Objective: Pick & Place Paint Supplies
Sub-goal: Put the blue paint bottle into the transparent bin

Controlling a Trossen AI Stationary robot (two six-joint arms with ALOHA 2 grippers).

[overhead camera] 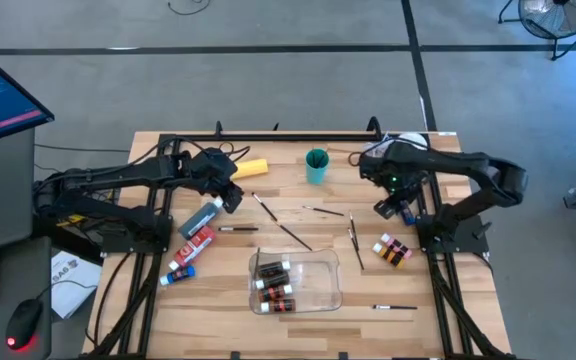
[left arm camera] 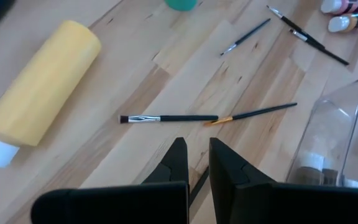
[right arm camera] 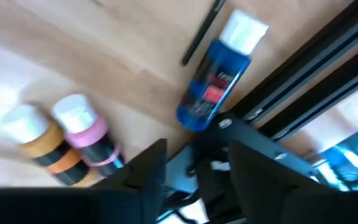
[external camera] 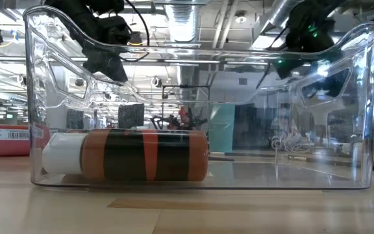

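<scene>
My left gripper [overhead camera: 233, 198] [left arm camera: 196, 163] hangs shut above the table, between the yellow bottle [left arm camera: 42, 81] and several thin dark brushes [left arm camera: 166, 117]. Over the table's right side my right gripper [overhead camera: 393, 207] [right arm camera: 197, 165] is open, with nothing between its fingers. Just past its fingertips a blue white-capped paint bottle [right arm camera: 219, 74] lies on the wood beside the black arm stand. Pink [right arm camera: 86, 134] and orange [right arm camera: 42, 146] small bottles lie close by. The clear tray [overhead camera: 323, 290] holds brown bottles [external camera: 128, 155] lying on their sides.
A teal cup [overhead camera: 316, 165] stands at the far middle. Grey [overhead camera: 201, 215], red [overhead camera: 196, 242] and blue [overhead camera: 178, 270] tubes lie left of the tray. More brushes [overhead camera: 353, 240] lie between the tray and the right arm's stand [overhead camera: 448, 235].
</scene>
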